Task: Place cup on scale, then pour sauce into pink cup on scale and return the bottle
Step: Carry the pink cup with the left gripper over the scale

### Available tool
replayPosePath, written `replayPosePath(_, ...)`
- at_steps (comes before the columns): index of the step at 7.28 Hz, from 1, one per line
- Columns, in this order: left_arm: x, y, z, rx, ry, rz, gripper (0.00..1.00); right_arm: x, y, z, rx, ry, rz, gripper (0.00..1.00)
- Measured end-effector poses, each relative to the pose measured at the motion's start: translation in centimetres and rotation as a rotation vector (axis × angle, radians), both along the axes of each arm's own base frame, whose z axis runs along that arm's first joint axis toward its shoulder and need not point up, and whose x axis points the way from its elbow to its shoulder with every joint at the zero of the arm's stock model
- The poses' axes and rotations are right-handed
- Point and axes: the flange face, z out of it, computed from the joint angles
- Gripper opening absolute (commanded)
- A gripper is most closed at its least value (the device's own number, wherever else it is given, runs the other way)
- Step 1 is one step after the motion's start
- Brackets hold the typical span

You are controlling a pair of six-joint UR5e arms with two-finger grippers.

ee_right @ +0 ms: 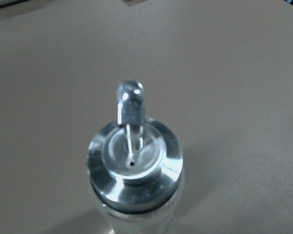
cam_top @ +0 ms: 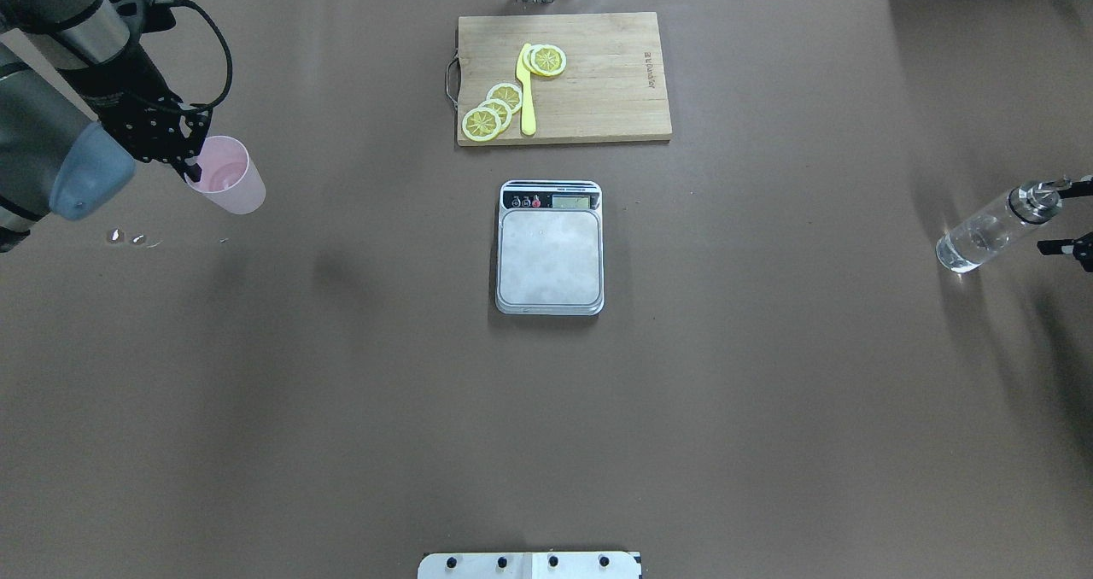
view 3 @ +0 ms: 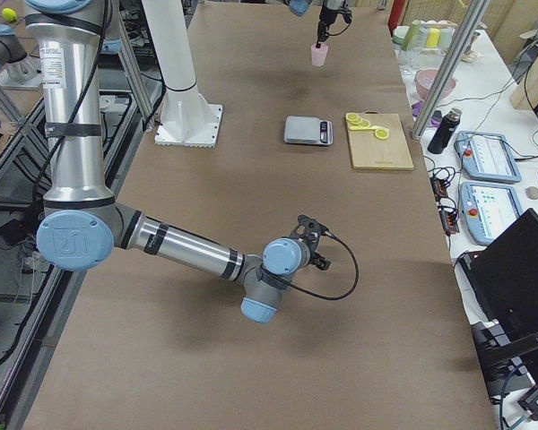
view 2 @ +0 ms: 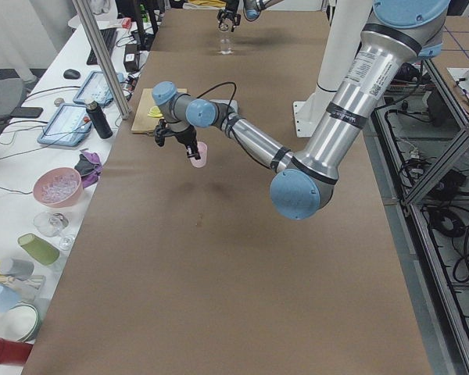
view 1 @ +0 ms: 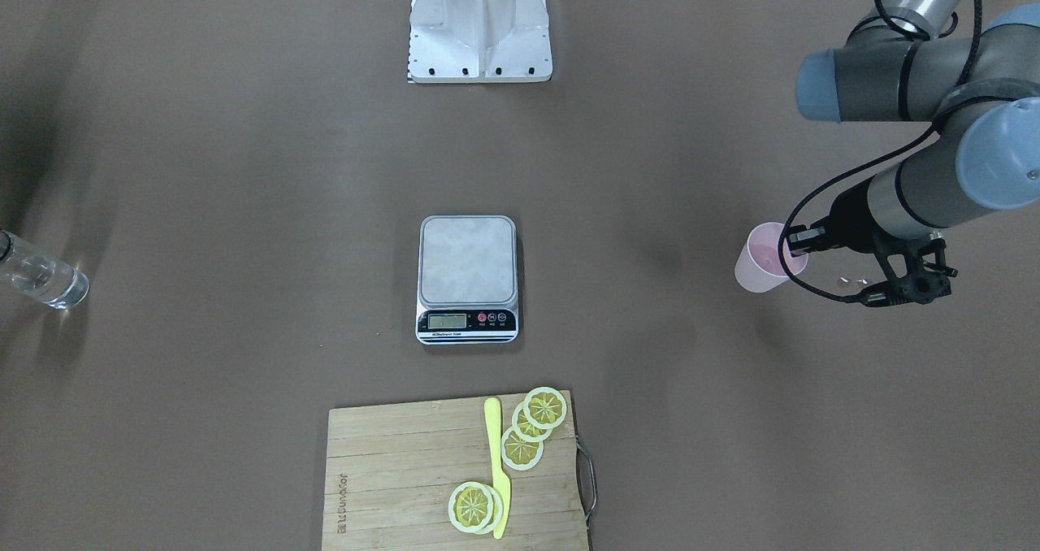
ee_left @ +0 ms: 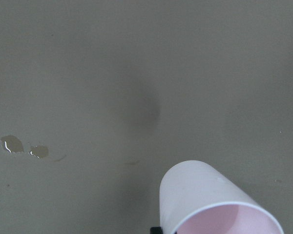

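My left arm (cam_top: 38, 131) filled the upper left corner of the overhead view, its wrist angled toward the frame's middle. My left gripper (cam_top: 193, 166) pointed down, fingers pinched on the rim of the cup (cam_top: 232, 190). My right gripper (cam_top: 1074, 217) showed only at that view's right edge, fingers spread apart. In the right side view my right arm (view 3: 179, 244) stretched level across the lower middle.
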Motion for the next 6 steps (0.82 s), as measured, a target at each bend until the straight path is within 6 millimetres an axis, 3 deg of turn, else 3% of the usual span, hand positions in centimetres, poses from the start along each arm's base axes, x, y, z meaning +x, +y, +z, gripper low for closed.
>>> replayPosePath(3,3.9,-0.2,-5.1,-0.023,0.021,-0.018,0.0,-1.1,-0.3,-0.3,0.004,0.0,-0.014,1.0)
replayPosePath(6,8.5,0.9,-10.3,-0.056,0.04,-0.03,0.0,-1.8,-0.6,-0.7,0.007,0.0,-0.013,1.0)
